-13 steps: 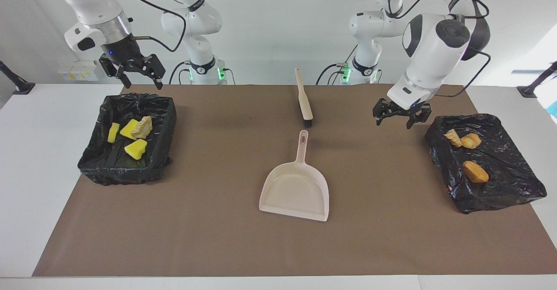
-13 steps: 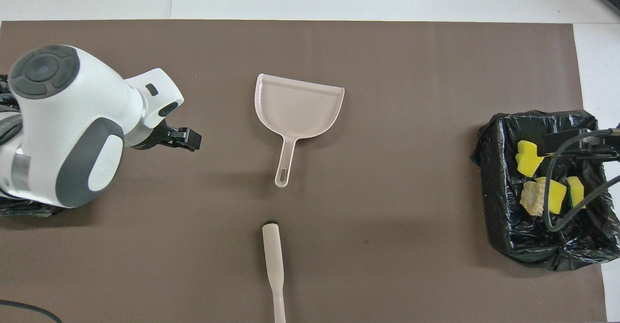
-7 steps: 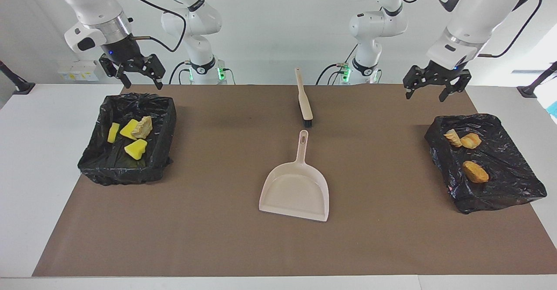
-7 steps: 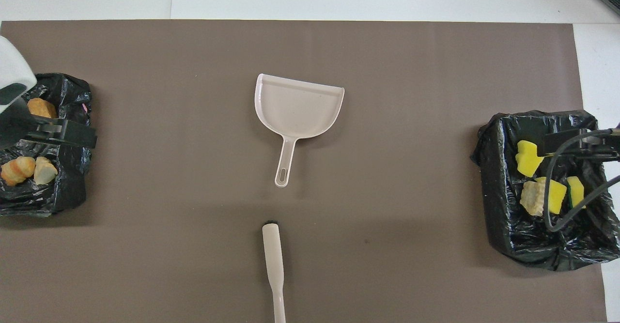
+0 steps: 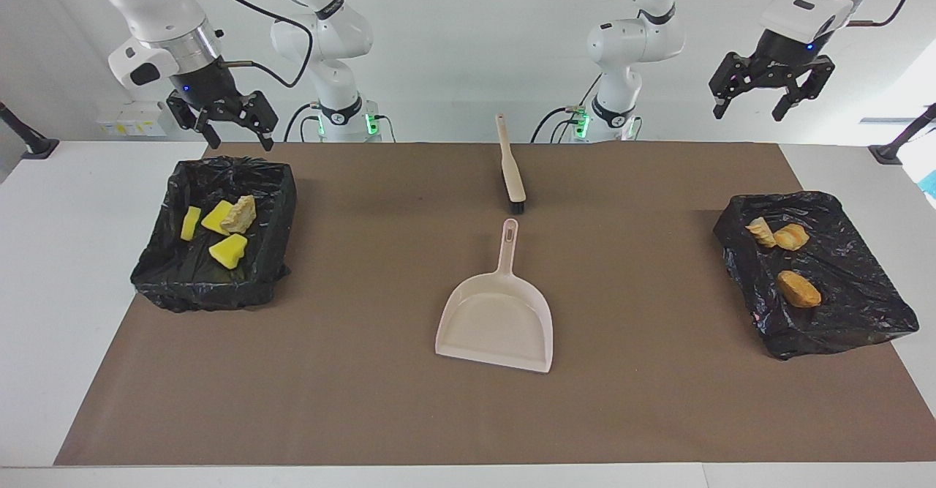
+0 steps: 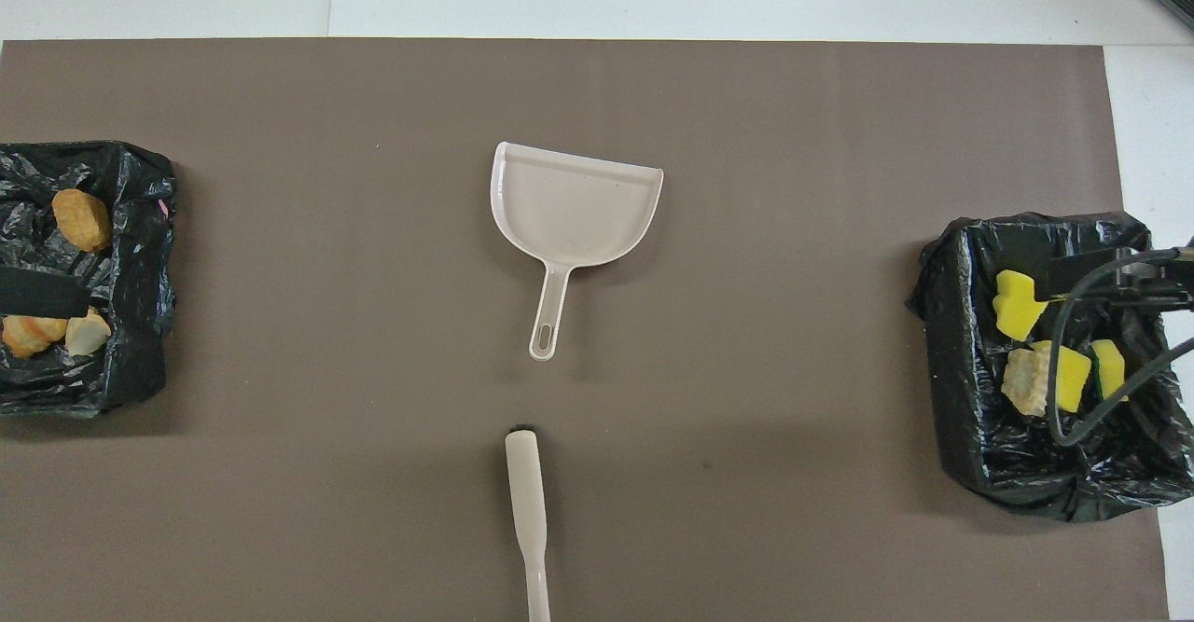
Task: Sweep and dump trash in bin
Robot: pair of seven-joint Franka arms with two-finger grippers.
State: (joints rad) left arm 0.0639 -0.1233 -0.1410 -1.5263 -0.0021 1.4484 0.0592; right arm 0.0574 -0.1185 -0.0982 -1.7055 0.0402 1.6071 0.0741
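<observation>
- The trash point(image 5: 227, 233), foam chunks and bread-like lumps, looks light and squashy; pinch each across its middle.
- Left hand point(image 5: 753, 100) and right hand point(image 5: 235, 128) hang released, empty.

- We see four pieces of trash point(image 5: 219, 228) in the black-lined bin point(image 5: 281, 203) at the right arm's end of the surface: three bright yellow chunks and one tan lump leaning on a yellow one.
- We see three more point(image 5: 786, 254) in the black-lined bin point(image 5: 863, 312) at the left arm's end: two tan-orange pieces touching, one orange-brown piece apart.
</observation>
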